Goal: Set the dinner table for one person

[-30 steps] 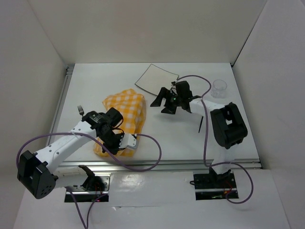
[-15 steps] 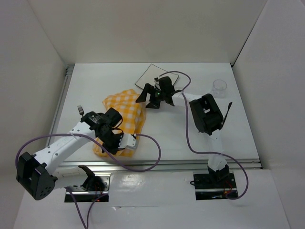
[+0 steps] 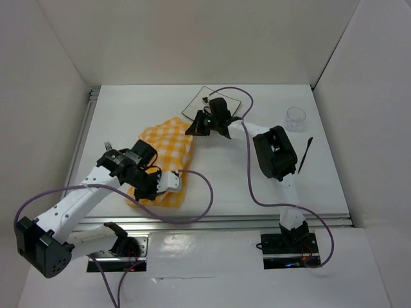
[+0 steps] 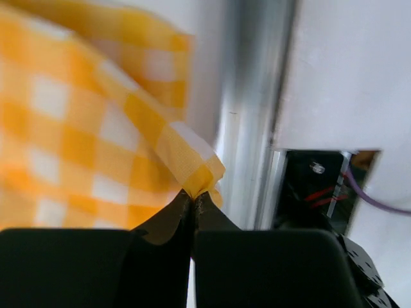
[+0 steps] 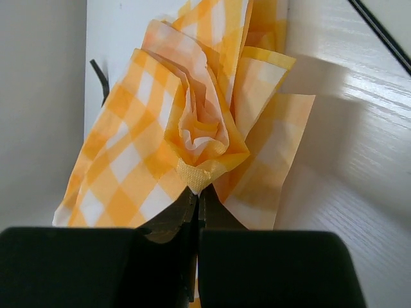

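A yellow-and-white checked cloth [image 3: 164,157] lies crumpled on the left half of the white dinner table [image 3: 128,109]. My left gripper [image 3: 174,181] is shut on the cloth's near corner [image 4: 199,176], close to the aluminium rail [image 4: 250,128]. My right gripper [image 3: 191,127] is shut on the cloth's far corner, and the fabric [image 5: 192,128] bunches up just past its tips [image 5: 198,191]. A small white square plate [image 3: 200,99] lies behind the right gripper, partly covered by it.
A fork [image 3: 108,149] lies left of the cloth, beside the left arm. A clear glass [image 3: 295,119] stands at the right, with a black spoon [image 3: 304,154] in front of it. White walls close in the table on three sides.
The right arm swung left from mid-table to the cloth's far corner and shut on it. The left gripper shifted slightly up and away from the rail with its corner.
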